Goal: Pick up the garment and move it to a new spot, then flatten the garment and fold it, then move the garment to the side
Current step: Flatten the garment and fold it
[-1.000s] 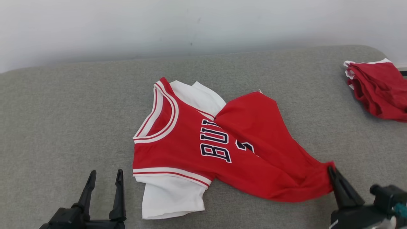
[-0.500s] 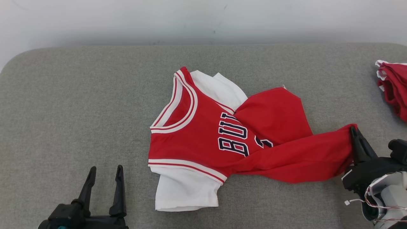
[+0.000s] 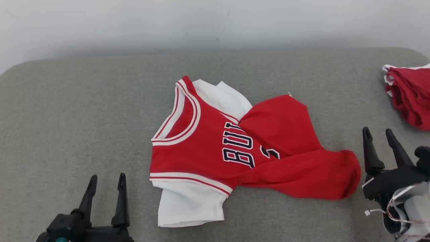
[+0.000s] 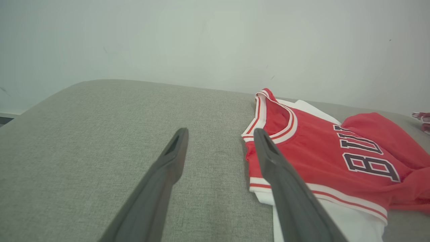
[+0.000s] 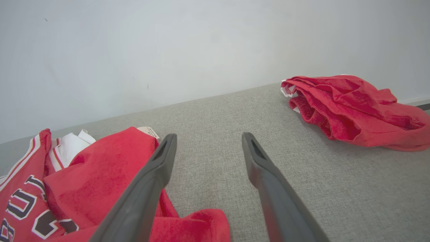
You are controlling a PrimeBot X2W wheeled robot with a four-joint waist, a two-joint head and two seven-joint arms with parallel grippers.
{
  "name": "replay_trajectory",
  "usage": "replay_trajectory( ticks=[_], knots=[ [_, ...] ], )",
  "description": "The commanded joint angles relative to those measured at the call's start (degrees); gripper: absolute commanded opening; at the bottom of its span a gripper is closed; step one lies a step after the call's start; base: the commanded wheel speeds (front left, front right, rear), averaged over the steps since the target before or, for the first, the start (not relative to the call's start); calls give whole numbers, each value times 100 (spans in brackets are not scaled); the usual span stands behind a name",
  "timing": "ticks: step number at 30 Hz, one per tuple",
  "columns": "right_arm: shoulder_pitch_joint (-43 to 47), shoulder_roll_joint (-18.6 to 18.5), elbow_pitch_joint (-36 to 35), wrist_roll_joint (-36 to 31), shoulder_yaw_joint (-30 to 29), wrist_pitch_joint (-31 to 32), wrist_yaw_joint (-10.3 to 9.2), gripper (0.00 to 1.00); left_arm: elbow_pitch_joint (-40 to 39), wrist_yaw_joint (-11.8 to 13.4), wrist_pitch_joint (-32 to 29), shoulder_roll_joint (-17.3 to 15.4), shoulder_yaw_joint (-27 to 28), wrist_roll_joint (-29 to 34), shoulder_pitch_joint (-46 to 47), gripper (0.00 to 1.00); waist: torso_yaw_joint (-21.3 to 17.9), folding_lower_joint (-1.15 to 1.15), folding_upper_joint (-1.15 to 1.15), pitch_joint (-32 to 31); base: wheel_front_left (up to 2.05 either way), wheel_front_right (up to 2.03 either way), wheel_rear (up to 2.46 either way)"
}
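Note:
The garment [image 3: 208, 144] is a red jersey with white sleeves and dark lettering, lying rumpled at the middle of the grey padded table [image 3: 84, 111], its lower part folded over itself toward the right. It also appears in the left wrist view [image 4: 319, 151] and the right wrist view [image 5: 94, 178]. My right gripper [image 3: 378, 132] stands open just right of the garment's red hem, with nothing between its fingers [image 5: 161, 161]. My left gripper [image 3: 105, 178] is open at the lower left, apart from the garment, with bare table between its fingers [image 4: 174, 154].
A second red garment [image 3: 410, 94] lies bunched at the table's right edge, also in the right wrist view [image 5: 349, 107]. A pale wall [image 3: 215, 23] rises behind the table. Bare grey surface stretches across the left half.
My right gripper has let go of the garment's red hem and now stands open beside it. The hem has dropped onto the table. The head camera has shifted a little.

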State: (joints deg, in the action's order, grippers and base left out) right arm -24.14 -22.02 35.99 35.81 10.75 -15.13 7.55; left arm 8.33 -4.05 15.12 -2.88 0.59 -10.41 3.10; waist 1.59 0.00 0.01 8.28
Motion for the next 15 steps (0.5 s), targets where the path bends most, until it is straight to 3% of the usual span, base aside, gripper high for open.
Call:
replay_trajectory(
  ticks=[1,9,15],
  knots=[
    [269,49,-354,-179,-91,2,-15,100,4,-27,1,-2,68,33,-70,100,-162,0,-1,-142,0,0,0],
    [1344,273,-1663,-665,-520,1,-15,100,-5,-97,1,-2,233,127,-163,100,-424,0,-1,-293,0,0,0],
    [1974,377,-2243,-849,-735,2,-15,100,23,-133,1,-2,335,195,-220,100,-521,0,-1,-429,0,0,0]
  ],
)
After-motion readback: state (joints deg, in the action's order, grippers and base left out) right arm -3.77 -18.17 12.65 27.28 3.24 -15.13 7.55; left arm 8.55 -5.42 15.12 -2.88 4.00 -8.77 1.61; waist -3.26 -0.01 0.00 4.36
